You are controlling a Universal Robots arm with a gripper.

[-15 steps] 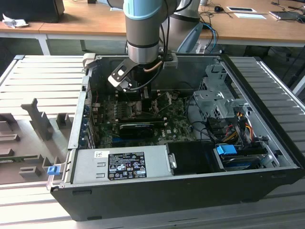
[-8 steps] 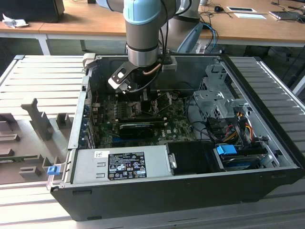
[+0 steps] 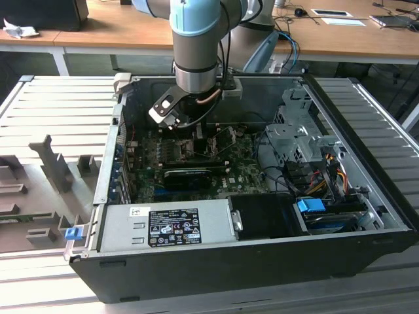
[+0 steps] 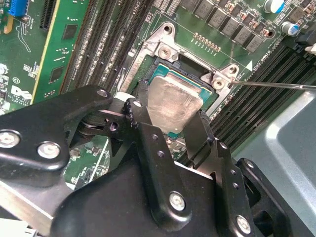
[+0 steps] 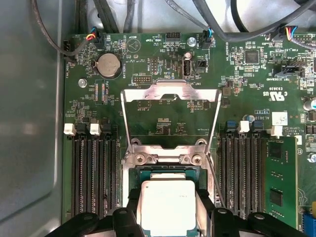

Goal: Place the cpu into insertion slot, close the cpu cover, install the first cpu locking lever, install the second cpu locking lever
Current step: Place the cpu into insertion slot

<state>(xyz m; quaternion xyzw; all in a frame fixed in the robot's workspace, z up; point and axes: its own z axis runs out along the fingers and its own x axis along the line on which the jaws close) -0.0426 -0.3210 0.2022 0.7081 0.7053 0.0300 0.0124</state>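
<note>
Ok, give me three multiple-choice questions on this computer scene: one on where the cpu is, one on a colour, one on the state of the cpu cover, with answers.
1. Where is the cpu?
A) on the power supply
B) between the fingers of the gripper, at the insertion slot
C) on the wooden desk

2. What colour is the cpu's upward face?
A) silvery
B) blue
C) red

3. How does the cpu cover stand?
A) shut flat over the insertion slot
B) taken off, lying outside the case
C) swung open on its hinge

Answers:
1 B: both wrist views show a black finger against each side of the chip, right at the slot.
2 A: its top shows bare metal.
3 C: in the first wrist view the frame is swung back off the slot, with the green board seen through its window.
</note>
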